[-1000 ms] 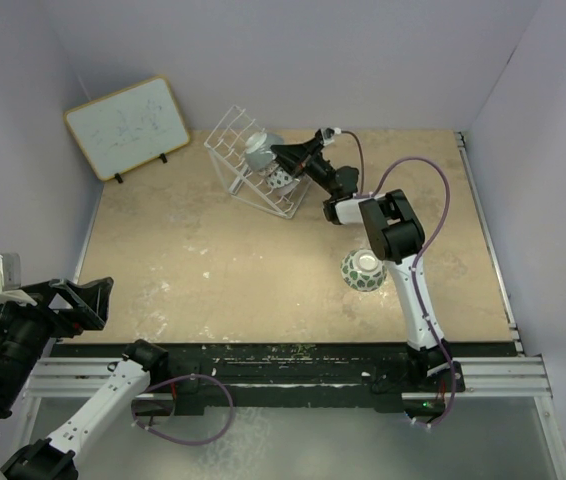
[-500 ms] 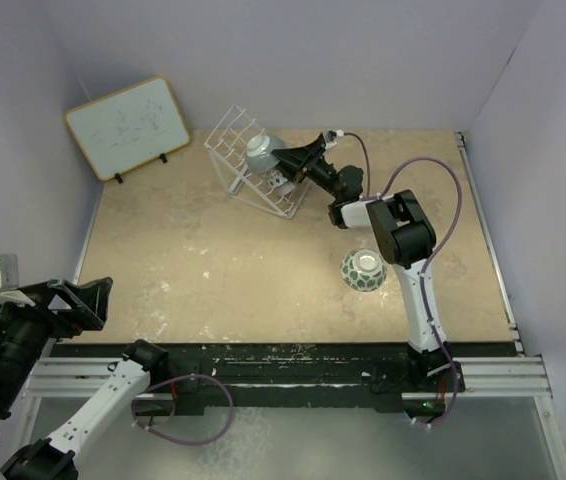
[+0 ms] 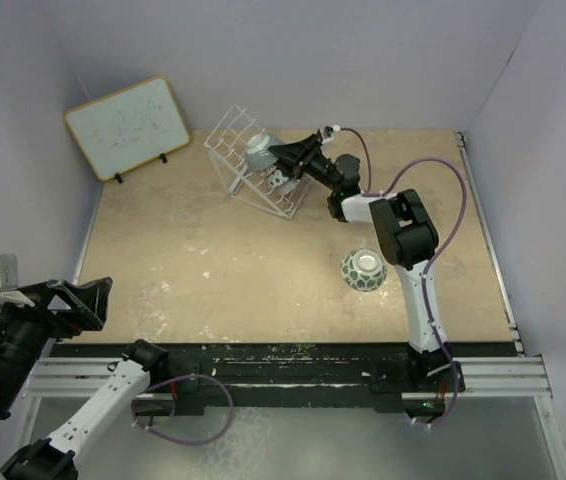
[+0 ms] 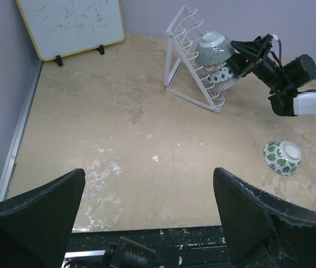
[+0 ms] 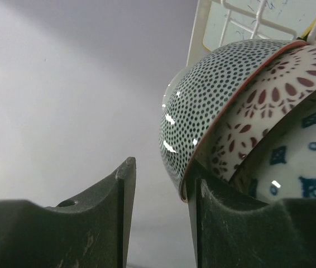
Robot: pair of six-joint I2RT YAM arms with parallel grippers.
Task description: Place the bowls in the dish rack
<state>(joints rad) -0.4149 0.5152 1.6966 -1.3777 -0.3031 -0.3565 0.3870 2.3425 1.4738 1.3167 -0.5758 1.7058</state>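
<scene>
Rim of dotted bowl (image 5: 208, 106) in dish rack (image 5: 201, 33) just beside one finger of spread right tool (image 5: 158, 187)

We find the surface (image 3: 213, 270) bare across its left and middle, so a pincer could pass there from the near edge up to the rack (image 3: 261, 190). At far left the whiteboard (image 3: 128, 127) blocks the corner. The right arm (image 3: 420, 305) reaches from near right to the rack's right side and closes that approach. A green bowl (image 3: 363, 269) lies just left of it. Stacked bowls (image 4: 214, 53) fill the rack's right face.
</scene>
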